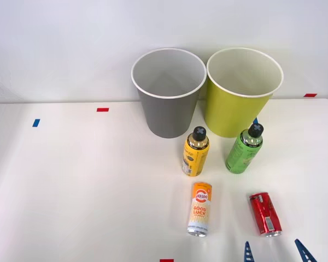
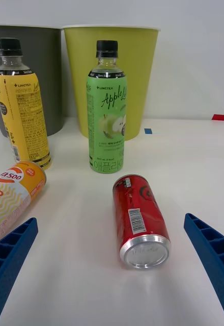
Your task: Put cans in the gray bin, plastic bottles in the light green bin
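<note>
A red can (image 1: 265, 214) (image 2: 139, 220) lies on its side on the white table, silver end toward me. Left of it lies the orange-and-white "GOOD LUCK" can (image 1: 200, 209) (image 2: 12, 195). Behind them stand the yellow-labelled bottle (image 1: 196, 152) (image 2: 21, 111) and the green bottle (image 1: 244, 149) (image 2: 107, 116), both black-capped and upright. The gray bin (image 1: 169, 94) (image 2: 33, 76) and the light green bin (image 1: 242, 93) (image 2: 137, 71) stand at the back, side by side. My right gripper (image 1: 275, 252) (image 2: 112, 275) is open just in front of the red can, one blue finger on each side of it, touching nothing.
Small red tape marks (image 1: 102, 109) and blue tape marks (image 1: 36, 123) dot the table. A white wall rises right behind the bins. The table's left half (image 1: 82, 185) is bare white surface.
</note>
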Available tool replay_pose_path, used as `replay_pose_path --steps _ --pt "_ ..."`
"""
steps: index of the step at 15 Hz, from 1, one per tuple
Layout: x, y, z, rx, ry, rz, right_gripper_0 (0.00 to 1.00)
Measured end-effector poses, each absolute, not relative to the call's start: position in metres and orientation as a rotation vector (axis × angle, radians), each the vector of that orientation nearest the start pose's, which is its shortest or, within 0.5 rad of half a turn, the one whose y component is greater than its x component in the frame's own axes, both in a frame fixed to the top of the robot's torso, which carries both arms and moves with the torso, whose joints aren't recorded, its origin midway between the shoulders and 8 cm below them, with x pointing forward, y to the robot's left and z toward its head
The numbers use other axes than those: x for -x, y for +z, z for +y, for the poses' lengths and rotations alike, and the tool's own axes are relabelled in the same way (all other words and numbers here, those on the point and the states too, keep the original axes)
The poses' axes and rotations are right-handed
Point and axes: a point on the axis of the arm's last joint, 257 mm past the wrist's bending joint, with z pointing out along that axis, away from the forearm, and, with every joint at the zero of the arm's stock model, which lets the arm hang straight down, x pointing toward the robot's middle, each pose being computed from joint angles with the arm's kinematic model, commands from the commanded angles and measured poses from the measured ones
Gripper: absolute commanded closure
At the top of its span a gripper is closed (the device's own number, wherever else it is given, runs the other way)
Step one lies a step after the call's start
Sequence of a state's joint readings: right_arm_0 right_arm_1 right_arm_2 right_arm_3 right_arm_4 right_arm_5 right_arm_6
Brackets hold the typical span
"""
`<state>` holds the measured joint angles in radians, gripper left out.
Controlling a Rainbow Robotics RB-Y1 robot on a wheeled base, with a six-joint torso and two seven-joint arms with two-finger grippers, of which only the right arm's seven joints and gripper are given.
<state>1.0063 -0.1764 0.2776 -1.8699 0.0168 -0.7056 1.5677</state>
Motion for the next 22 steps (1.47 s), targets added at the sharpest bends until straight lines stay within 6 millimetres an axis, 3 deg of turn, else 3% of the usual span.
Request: replay_pose_path --steps 22 --pt "-0.2234 -0.279 -0.224 0.04 -0.012 1.549 0.0"
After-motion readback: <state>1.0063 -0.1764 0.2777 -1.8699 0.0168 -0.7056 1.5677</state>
